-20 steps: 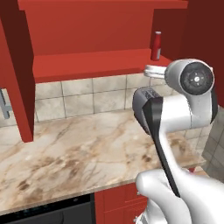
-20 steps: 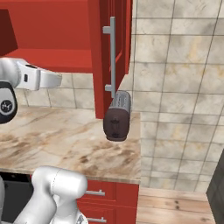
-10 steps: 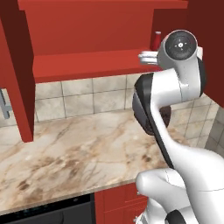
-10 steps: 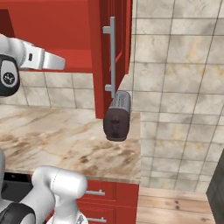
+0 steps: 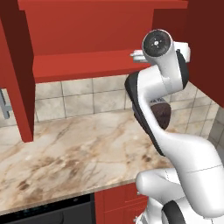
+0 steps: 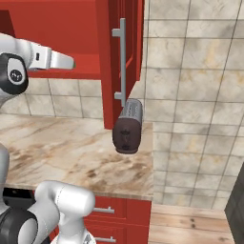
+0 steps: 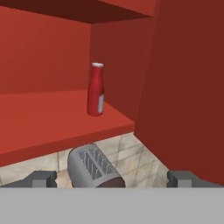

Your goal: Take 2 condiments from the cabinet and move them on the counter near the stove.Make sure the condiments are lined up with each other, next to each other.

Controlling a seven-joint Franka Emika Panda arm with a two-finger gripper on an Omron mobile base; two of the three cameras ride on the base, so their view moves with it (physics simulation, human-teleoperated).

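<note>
the gripper (image 7: 112,178) faces into the open cabinet (image 7: 52,48), its fingers (image 7: 41,178) spread wide with nothing between them, lined up roughly level with the shelf (image 7: 52,118) so it can reach in for a bottle. the red bottle (image 7: 96,89) with the pale cap stands upright near the front edge of the shelf, close to the inner side wall, apart from the fingers and untouched. its spot at the shelf's front corner looks easy to reach from this angle.

below the shelf a toaster (image 7: 92,166) sits on the surface (image 5: 74,148) against the tiled wall; it has no part in the job but lies under the reach path. in the right base view the cabinet door (image 6: 125,52) hangs open with its silver handle (image 6: 122,64) facing out, which is why the shelf is reachable at all.

in the left base view the arm's upper joint covers the end of the shelf where the bottle would be, so the bottle cannot be made out there. the dark brown bottle cannot be found on the visible stretch of shelf. the stove (image 5: 48,212) is not in view, so the spot for setting the bottles down is hard to judge.
</note>
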